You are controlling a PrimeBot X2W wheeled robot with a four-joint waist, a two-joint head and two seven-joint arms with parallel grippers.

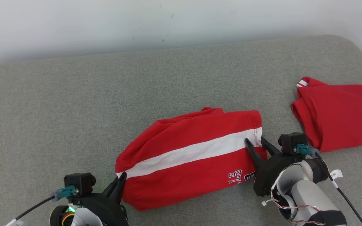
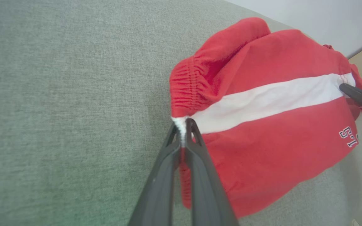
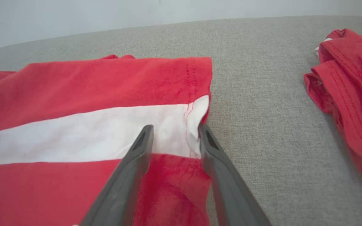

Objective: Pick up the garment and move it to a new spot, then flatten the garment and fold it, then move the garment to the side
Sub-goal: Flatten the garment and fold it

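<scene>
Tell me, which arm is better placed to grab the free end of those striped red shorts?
The right. The right gripper has its fingers apart astride the hem of the shorts at the white stripe's end, while the left gripper is shut on the waistband at the opposite end.

Red shorts (image 1: 184, 131), lying mostly flat and slanted, with a broad white stripe lengthwise and dark lettering by the hem; hem end near the other red garment (image 1: 341, 116) but apart, gathered waistband end farthest from it.

garment (image 1: 184, 150) — red, white stripe | other cloth (image 1: 341, 116) — red | surface (image 1: 74, 110) grey
</scene>
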